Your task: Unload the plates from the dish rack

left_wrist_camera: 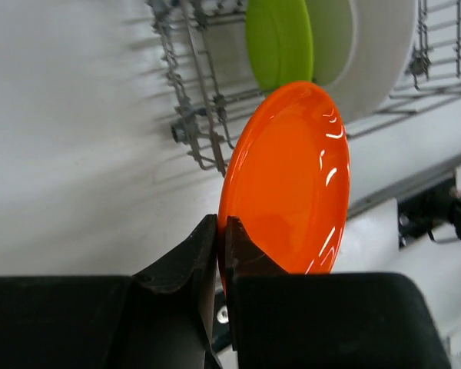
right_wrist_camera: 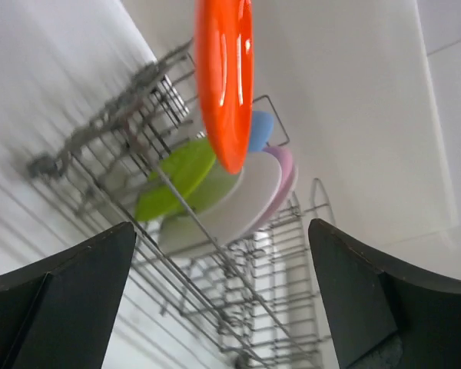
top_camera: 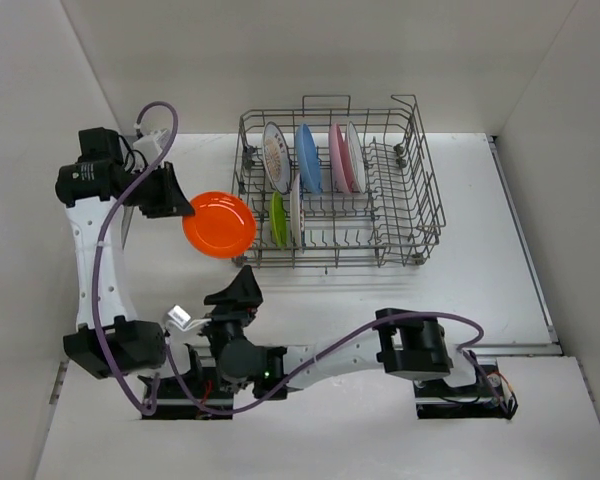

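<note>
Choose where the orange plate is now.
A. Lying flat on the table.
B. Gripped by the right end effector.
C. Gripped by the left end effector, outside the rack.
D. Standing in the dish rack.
C: the left end effector is shut on the rim of the orange plate, left of the dish rack; the right end effector is open and empty.

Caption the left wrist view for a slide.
Left gripper pinches the orange plate by its rim, outside the dish rack.
</note>
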Robot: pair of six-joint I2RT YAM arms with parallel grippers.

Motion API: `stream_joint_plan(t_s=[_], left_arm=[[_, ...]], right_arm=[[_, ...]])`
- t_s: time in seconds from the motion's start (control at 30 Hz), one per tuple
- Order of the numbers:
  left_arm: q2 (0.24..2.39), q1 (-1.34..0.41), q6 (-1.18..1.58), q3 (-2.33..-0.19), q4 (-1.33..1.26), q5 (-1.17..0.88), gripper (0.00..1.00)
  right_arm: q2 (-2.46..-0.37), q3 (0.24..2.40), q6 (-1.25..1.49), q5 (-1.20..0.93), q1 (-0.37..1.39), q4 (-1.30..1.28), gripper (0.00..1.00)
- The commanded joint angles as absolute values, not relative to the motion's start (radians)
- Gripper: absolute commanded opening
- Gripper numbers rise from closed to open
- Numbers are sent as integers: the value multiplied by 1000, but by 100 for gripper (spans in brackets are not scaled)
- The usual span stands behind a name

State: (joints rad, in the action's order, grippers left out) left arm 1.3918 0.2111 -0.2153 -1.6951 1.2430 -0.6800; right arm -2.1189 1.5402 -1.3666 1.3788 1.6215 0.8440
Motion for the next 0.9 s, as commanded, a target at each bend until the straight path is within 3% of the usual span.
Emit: stream_joint_plan(t_s=[0.0,0.13,0.2,0.23,0.27,0.3,0.5,0.87], left_arm=[[1273,201,-92,-1740,1151,-589,0],[1229,201,-55,-1729,1077,-383,0],[1215,201,-37,-1691,1036,-312,0],[1215,201,-37,-1675,1020,-287,0],[1224,201,-28,-1651,987,-256,0],[1224,201,-28,-1641,971,-256,0],[1382,210,8,-1620,873,-316,0],[1837,391,81,-1721,683,-466,0]], right_arm=[[-1993,1622,-1358,1314,1511,1196,100],[-1837,1572,-1181,1325,1467,1114,100],[-1704,1592,-926,1300,1427,648,100],[-1663,1633,-547,1257,1408,407,100],[-1596,1746,-212,1094,1347,-45,100],[-1565,1782,-209,992,1307,-178,100],[-1457,1706,-100,718,1152,-222,100],[-1658,1890,175,99,769,-443,96]])
